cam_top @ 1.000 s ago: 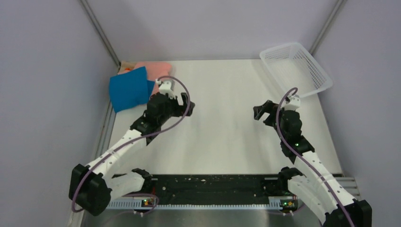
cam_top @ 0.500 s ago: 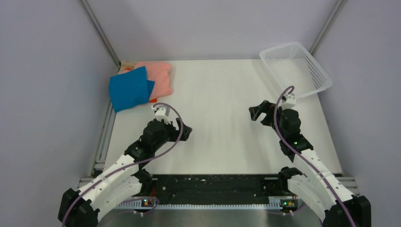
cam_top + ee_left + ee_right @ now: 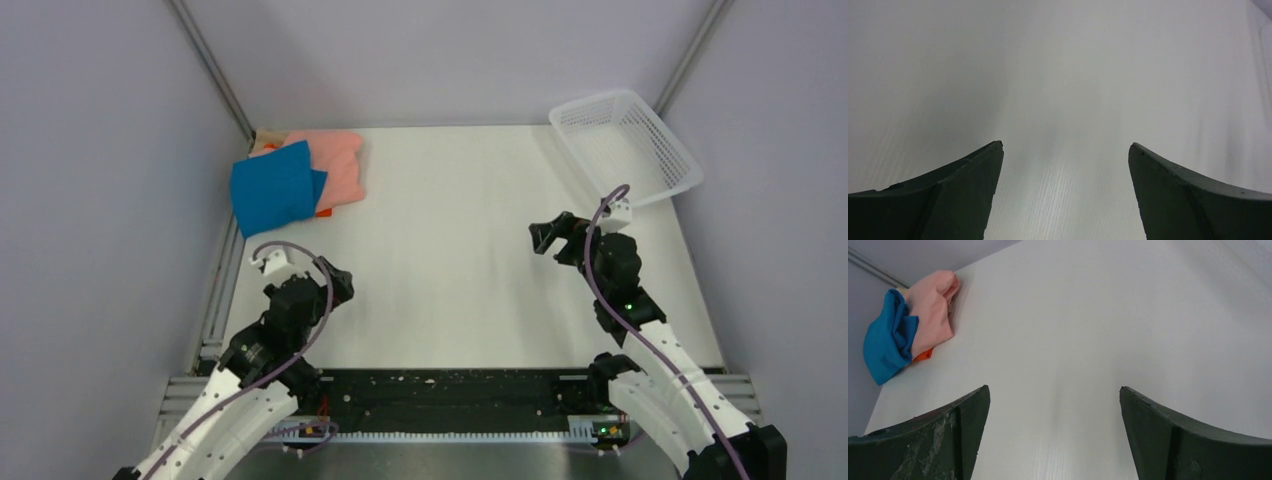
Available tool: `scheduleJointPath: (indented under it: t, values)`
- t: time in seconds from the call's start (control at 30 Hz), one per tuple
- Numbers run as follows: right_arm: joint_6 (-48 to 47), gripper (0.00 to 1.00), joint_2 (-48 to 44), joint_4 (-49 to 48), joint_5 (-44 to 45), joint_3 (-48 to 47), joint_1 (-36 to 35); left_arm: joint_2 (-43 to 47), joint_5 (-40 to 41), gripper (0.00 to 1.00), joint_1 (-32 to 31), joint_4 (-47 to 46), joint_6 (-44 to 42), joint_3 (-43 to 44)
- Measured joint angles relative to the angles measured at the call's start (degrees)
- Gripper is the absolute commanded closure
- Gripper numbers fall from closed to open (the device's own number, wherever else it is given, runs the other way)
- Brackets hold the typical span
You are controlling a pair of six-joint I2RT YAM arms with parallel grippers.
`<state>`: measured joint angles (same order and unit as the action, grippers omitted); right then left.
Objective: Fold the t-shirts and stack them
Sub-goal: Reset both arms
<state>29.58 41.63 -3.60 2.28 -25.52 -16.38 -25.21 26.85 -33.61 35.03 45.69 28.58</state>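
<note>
Three folded shirts lie stacked at the table's far left corner. The blue t-shirt (image 3: 274,187) is on top, partly over the salmon-pink t-shirt (image 3: 337,166). Only a sliver of the orange t-shirt (image 3: 323,211) shows beneath them. The right wrist view shows the same pile: blue (image 3: 887,340), pink (image 3: 932,310), orange (image 3: 923,356). My left gripper (image 3: 335,283) is open and empty, low at the near left, well short of the pile. My right gripper (image 3: 550,236) is open and empty over the right middle of the table. The left wrist view shows only bare table between open fingers (image 3: 968,190).
A white plastic mesh basket (image 3: 625,145) stands at the far right corner. Metal frame posts rise at both far corners. A black rail (image 3: 450,395) runs along the near edge between the arm bases.
My left arm has pulled back from beside the shirt pile toward the near left edge, its gripper empty. The right arm has barely moved. The pile is unchanged.
</note>
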Motion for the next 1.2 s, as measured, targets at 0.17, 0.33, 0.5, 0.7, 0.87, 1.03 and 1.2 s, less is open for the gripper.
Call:
scheduleJointPath:
  t: [0.17,0.33,0.5,0.7,0.87,1.03,1.2]
  values:
    - [0.0,0.01,0.0,0.0,0.07,0.0,0.0,7.52,8.31,0.01,0.0,10.99,8.55,1.22]
    - [0.02,0.01,0.0,0.28,1.51,0.0,0.0,13.22,18.56,0.01,-0.09,24.59,22.51,3.56]
    - [0.07,0.01,0.0,0.26,2.16,0.0,0.0,14.93,22.91,0.01,-0.09,30.77,29.51,3.56]
    - [0.07,0.01,0.0,0.28,2.62,0.0,0.0,13.35,24.76,0.01,-0.09,33.2,32.3,3.56]
    - [0.07,0.01,0.0,0.28,2.64,0.0,0.0,12.66,25.11,0.01,-0.09,33.18,32.35,3.56]
    - [0.07,0.01,0.02,0.26,2.64,0.0,0.0,12.66,25.14,0.01,-0.09,33.09,32.06,3.56]
    - [0.07,0.01,0.48,0.22,2.64,0.0,0.0,12.66,25.16,0.01,-0.09,32.61,31.69,3.54]
